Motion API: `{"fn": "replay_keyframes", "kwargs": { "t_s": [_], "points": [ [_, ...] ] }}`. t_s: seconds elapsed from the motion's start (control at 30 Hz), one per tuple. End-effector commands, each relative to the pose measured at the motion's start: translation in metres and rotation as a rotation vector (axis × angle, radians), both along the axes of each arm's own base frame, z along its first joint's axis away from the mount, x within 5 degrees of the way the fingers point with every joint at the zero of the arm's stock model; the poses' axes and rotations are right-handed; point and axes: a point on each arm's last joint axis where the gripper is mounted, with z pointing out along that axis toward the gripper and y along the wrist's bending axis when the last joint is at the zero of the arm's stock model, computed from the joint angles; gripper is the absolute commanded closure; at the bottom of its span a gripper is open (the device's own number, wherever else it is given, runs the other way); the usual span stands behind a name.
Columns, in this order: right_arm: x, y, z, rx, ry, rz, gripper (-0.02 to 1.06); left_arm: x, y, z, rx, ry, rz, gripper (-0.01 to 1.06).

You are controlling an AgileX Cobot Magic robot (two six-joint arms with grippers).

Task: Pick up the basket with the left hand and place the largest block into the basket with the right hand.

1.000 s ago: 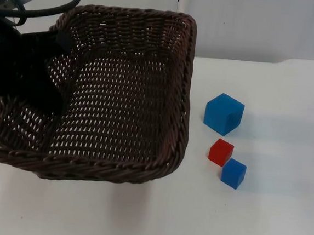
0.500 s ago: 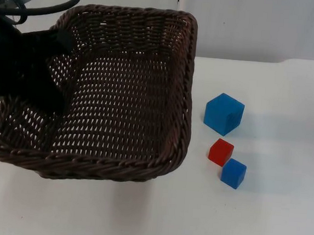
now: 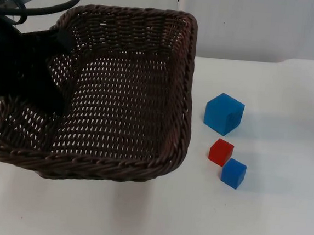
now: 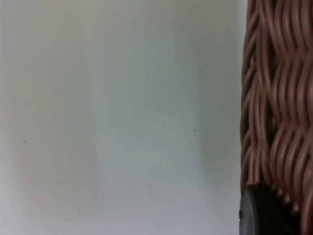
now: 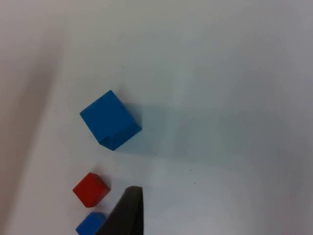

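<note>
A dark brown wicker basket (image 3: 184,87) hangs tilted over the left half of the table, casting a shadow beneath it. My left gripper (image 3: 61,40) is shut on the basket's left rim, and the woven wall (image 4: 274,98) runs close beside its fingertip (image 4: 259,210). The largest block, a blue cube (image 3: 224,114), rests on the table just right of the basket. A small red cube (image 3: 220,151) and a small blue cube (image 3: 233,173) lie in front of it. My right gripper (image 5: 124,215) hovers off to the side of the large blue cube (image 5: 110,120), the red cube (image 5: 91,189) and the small blue cube (image 5: 90,224).
The white table (image 3: 280,216) stretches open to the right of the blocks and along the front. A grey partition wall (image 3: 264,22) closes off the back.
The basket has drifted very slightly to the right in my left gripper. The three blocks have not moved.
</note>
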Motion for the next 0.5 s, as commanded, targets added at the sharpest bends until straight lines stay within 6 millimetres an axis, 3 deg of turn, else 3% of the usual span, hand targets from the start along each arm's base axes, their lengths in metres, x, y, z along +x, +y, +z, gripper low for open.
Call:
{"fn": "replay_keyframes", "kwargs": {
  "t_s": [0.0,0.03,0.17,0.2,0.33,0.47],
  "points": [
    [0.011,0.010,-0.006,0.001,0.016,0.041,-0.01,-0.001,-0.001,0.006,-0.032,-0.008,0.024,1.05],
    [0.011,0.010,-0.006,0.001,0.016,0.041,-0.01,-0.001,-0.001,0.006,-0.032,-0.008,0.024,1.05],
    [0.024,0.048,-0.025,-0.067,-0.005,0.212,-0.01,-0.001,-0.001,0.005,-0.030,-0.008,0.023,1.05],
    [0.024,0.048,-0.025,-0.067,-0.005,0.212,-0.01,-0.001,-0.001,0.005,-0.030,-0.008,0.023,1.05],
    [0.032,0.081,-0.045,-0.131,-0.009,0.343,-0.01,-0.001,-0.001,0.005,-0.031,-0.007,0.022,1.05],
    [0.042,0.100,-0.057,-0.195,-0.008,0.413,-0.01,-0.001,-0.001,0.005,-0.031,-0.007,0.022,1.05]
  ]
}}
